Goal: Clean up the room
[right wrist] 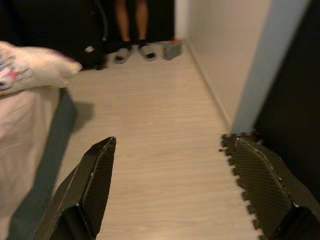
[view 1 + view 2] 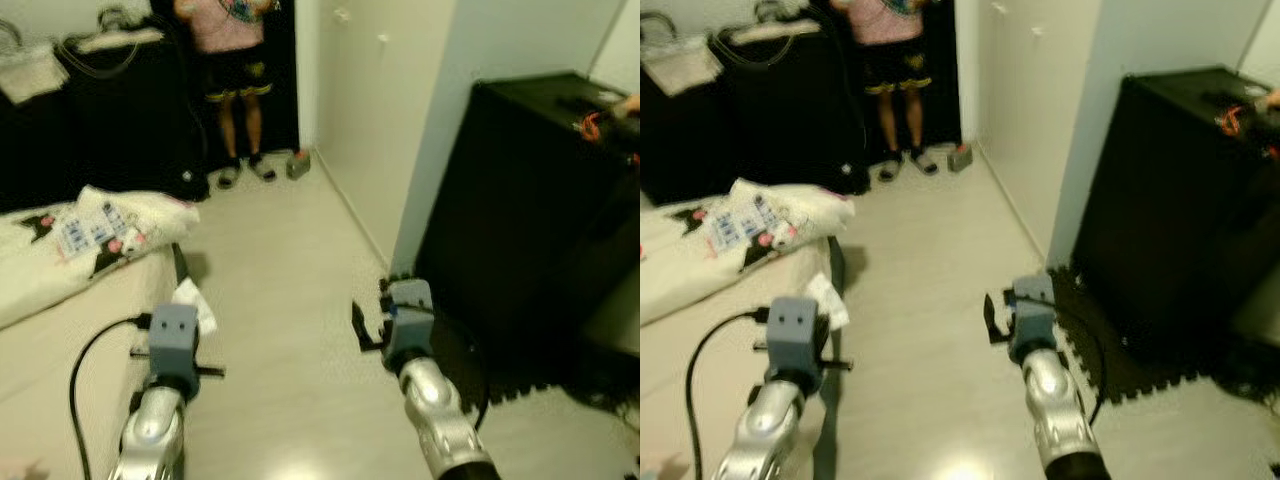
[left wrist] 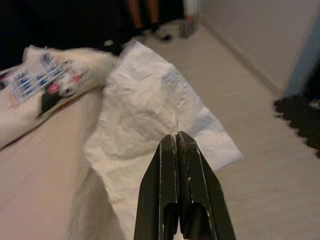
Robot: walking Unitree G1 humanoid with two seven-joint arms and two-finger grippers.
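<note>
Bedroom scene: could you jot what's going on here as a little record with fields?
Place: bedroom with pale wood floor
Left gripper: shut on a white tissue, beside the bed
Right gripper: open, held above the floor
On bed: patterned blanket
Right side: black cabinet
Far end: a person standing

The bed (image 2: 60, 340) sits at 9 o'clock, with a cream blanket (image 2: 90, 235) with little pictures lying on it. The pale wood floor (image 2: 290, 290) runs toward 12 o'clock. A black foam mat (image 2: 520, 385) lies at 4 o'clock.
</note>
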